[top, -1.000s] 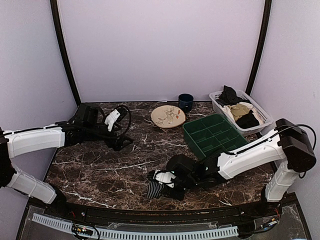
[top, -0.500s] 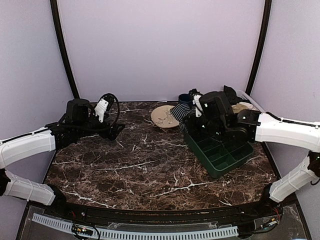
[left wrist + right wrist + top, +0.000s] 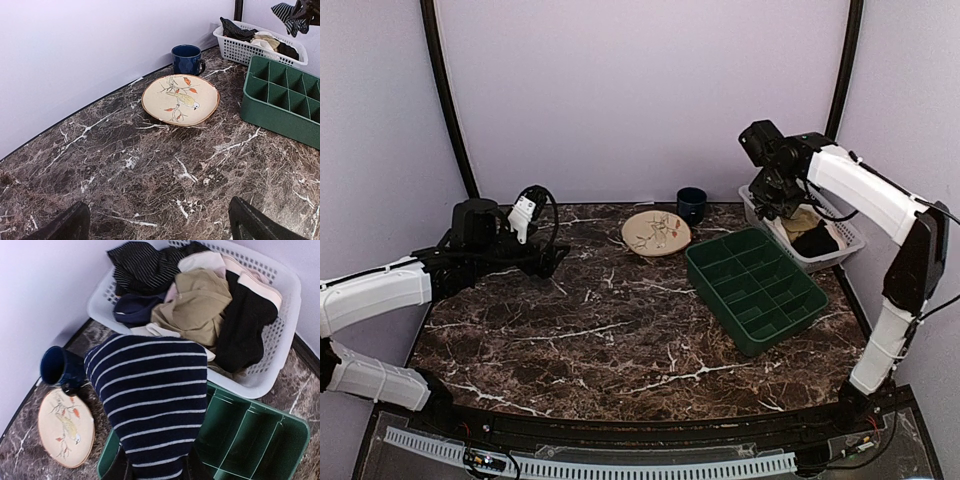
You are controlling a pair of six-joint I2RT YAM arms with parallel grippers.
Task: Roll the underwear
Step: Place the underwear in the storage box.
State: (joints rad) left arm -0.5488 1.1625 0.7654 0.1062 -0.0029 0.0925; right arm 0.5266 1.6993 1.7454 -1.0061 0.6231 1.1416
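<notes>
The underwear [image 3: 152, 400] is a dark navy bundle with thin white stripes, held between my right gripper's [image 3: 154, 471] fingers. It hangs in the air over the far end of the green tray [image 3: 250, 440] and the near edge of the white basket [image 3: 280, 285]. Its waistband does not show. In the top view my right gripper [image 3: 775, 195] is raised at the back right. In the left wrist view the underwear [image 3: 286, 15] hangs at the top right. My left gripper [image 3: 157, 230] is open and empty, raised over the marble table [image 3: 580, 330] at the left.
The white basket [image 3: 850, 235] holds black, tan and dark clothes. The green divided tray [image 3: 755, 290] lies at the right. A painted plate [image 3: 656, 232] and a blue mug [image 3: 692, 204] stand at the back.
My right arm has carried the underwear from the table's front, across the green tray, up to the back right above the basket. My left arm drew back slightly, then stayed still.
</notes>
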